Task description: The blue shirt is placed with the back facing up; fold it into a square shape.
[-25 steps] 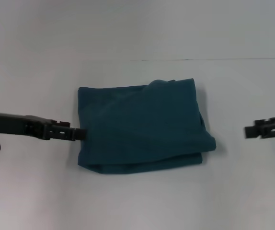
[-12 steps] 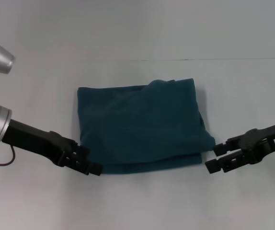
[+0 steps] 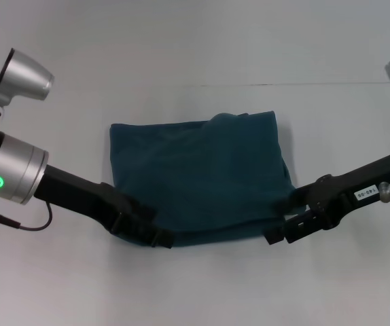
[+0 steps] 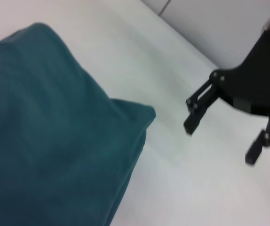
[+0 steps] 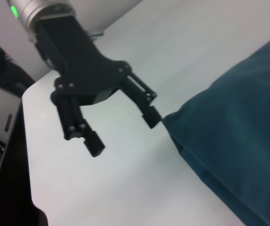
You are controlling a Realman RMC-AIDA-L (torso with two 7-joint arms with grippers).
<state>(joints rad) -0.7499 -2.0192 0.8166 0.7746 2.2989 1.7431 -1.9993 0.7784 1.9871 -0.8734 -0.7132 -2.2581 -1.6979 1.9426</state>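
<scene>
Fingers of both grippers are spread wide, gripping nothing. Left gripper (image 3: 160, 238) and right gripper (image 3: 276, 234) have been brought inward to the near corners of the folded blue shirt (image 3: 202, 173), unmoved on the table (image 3: 202, 292).

The blue shirt (image 3: 202, 178) lies folded in the middle of the table (image 3: 195, 285), its far edge short of the line where the table meets the wall behind it. The left gripper (image 3: 155, 236) sits at the shirt's near left corner, and the right gripper (image 3: 281, 231) at its near right corner, so the two flank the shirt's near edge from opposite sides.
</scene>
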